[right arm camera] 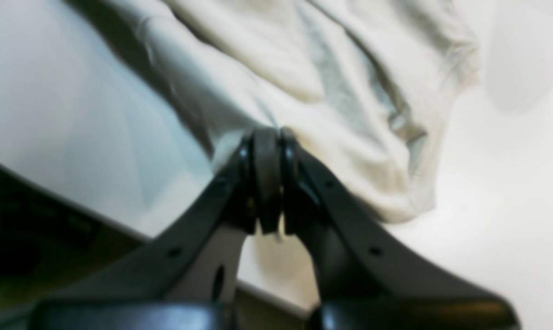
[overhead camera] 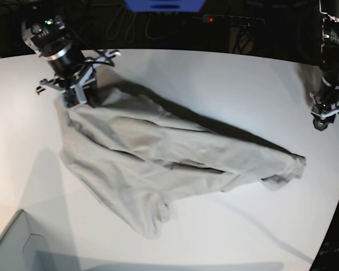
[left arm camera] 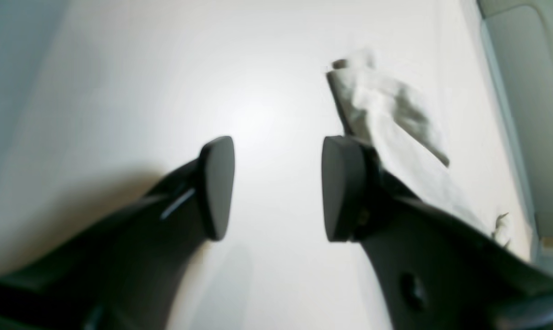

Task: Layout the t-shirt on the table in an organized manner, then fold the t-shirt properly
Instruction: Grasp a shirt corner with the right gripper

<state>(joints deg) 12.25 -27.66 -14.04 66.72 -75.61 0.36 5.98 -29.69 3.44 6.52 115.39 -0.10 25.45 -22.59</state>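
One t-shirt (overhead camera: 158, 164) was seen on one big white desk (overhead camera: 226, 79). The shirt was soft, light beige-grey cloth, full of wrinkles and folds, and it was spread in a loose slanted shape across the middle of the desk, from the far corner by the right hand to a bunched end nearer the left arm. Two hands were counted, both black and hard, each with two fingers. The right hand (right arm camera: 268, 183) was clenched on a pinch of the t-shirt (right arm camera: 303, 91), and its two rounded pads were pressed together with cloth caught between them. In the base view this hand (overhead camera: 79, 96) was held at the top corner of the shirt, and the cloth there was lifted a little and pulled into a point. The left hand (left arm camera: 278, 188) was released, with a clear gap between its two flat, smooth pads (left arm camera: 217, 188), and nothing was held in it. It was kept above bare desk, close to the shirt. One pale grey box corner (overhead camera: 14, 248) was seen at the near edge.
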